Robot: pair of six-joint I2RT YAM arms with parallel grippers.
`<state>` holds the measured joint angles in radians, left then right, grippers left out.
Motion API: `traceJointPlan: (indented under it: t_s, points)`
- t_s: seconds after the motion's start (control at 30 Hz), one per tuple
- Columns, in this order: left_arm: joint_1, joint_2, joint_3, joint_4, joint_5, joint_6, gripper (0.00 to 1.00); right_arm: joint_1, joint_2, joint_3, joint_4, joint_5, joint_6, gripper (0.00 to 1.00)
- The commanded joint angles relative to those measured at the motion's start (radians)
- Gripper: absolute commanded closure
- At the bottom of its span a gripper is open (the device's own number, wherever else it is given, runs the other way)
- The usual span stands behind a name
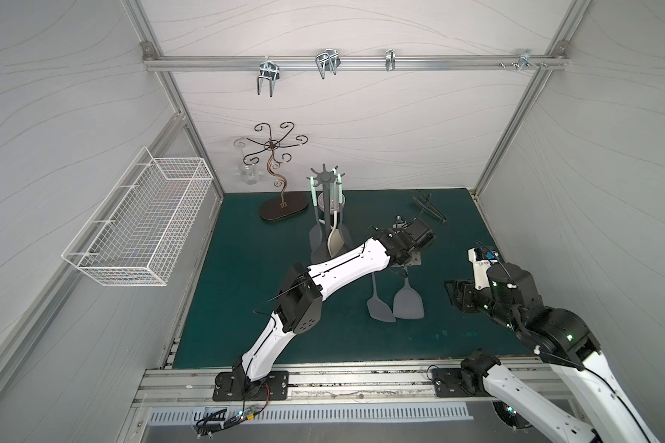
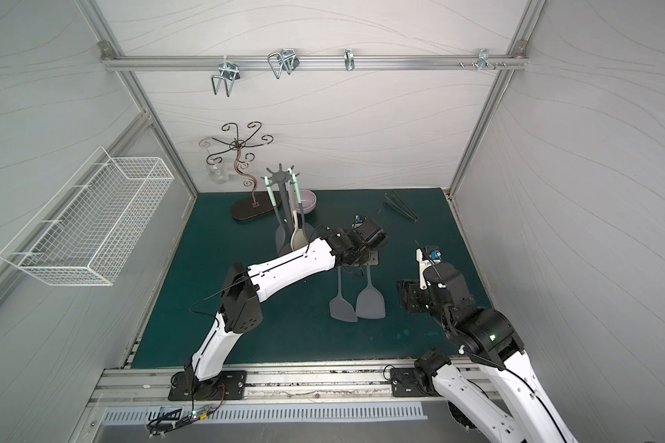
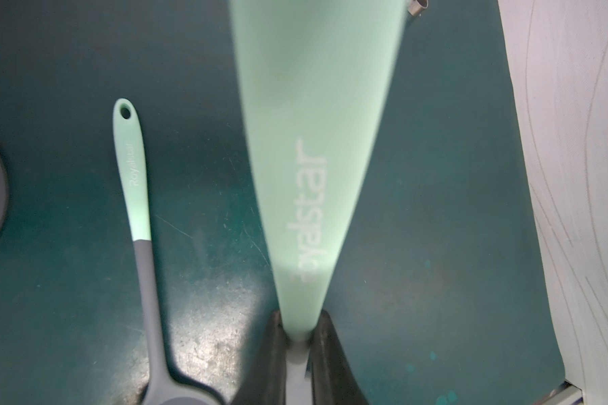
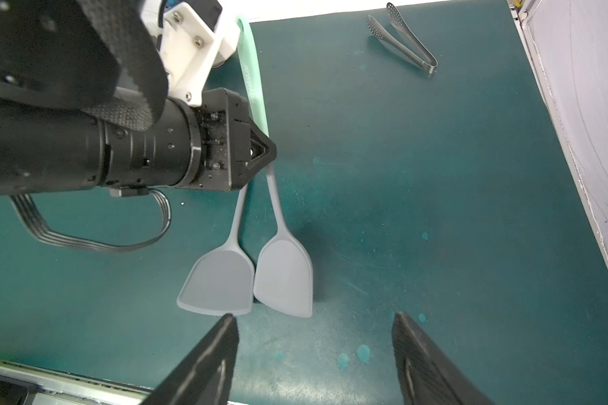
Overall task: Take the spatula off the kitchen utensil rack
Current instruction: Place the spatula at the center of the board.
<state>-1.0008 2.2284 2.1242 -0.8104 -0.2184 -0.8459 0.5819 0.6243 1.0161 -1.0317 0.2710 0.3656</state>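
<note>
The left gripper (image 3: 301,333) is clamping the mint-handled grey silicone spatula (image 4: 284,277) at its handle, apart from the dark grey pole-and-peg kitchen utensil rack (image 1: 326,177), just beside a second matching spatula (image 4: 220,282) lying on the green mat (image 4: 436,210); the right gripper (image 4: 315,317) is hovering wide open near both blades

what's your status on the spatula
left gripper shut on spatula handle; right gripper open, empty. spatula clear of kitchen utensil rack. second spatula on mat right beside it.
</note>
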Motion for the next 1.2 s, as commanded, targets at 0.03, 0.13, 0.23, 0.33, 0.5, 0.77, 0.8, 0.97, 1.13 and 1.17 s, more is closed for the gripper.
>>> traceJointPlan:
  t_s: [0.03,0.13,0.23,0.33,0.5,0.77,0.8,0.97,1.13,1.17]
  points:
    - [0.005,-0.011,0.051,0.039,0.025,-0.003,1.0,-0.004,0.006,-0.001,0.023,-0.006,-0.019,0.29]
    - [0.006,-0.034,0.046,0.041,0.019,0.005,1.0,-0.004,0.004,0.001,0.028,-0.007,-0.022,0.29]
    - [0.006,-0.037,0.046,0.036,0.018,-0.001,1.0,-0.004,0.005,-0.002,0.03,-0.011,-0.022,0.29]
    - [0.007,-0.008,0.067,0.006,0.016,-0.013,1.0,-0.004,0.004,-0.006,0.03,-0.019,-0.015,0.29]
    - [0.016,0.081,0.146,-0.061,0.036,-0.022,1.0,-0.004,0.0,-0.005,0.021,-0.018,-0.016,0.29]
    - [0.046,0.15,0.153,-0.058,0.05,-0.035,1.0,-0.004,-0.006,0.004,0.019,-0.016,-0.028,0.29]
    - [0.05,0.159,0.157,-0.059,0.049,-0.036,1.0,-0.004,-0.006,0.003,0.019,-0.016,-0.027,0.29]
    - [0.066,0.225,0.205,-0.083,0.048,-0.02,1.0,-0.004,-0.004,-0.009,0.031,-0.024,-0.028,0.29]
    - [0.088,0.27,0.209,-0.036,0.04,0.012,1.0,-0.004,-0.003,-0.029,0.05,-0.038,-0.019,0.29]
    - [0.095,0.278,0.209,-0.019,0.043,0.02,1.0,-0.004,-0.005,-0.036,0.056,-0.043,-0.017,0.29]
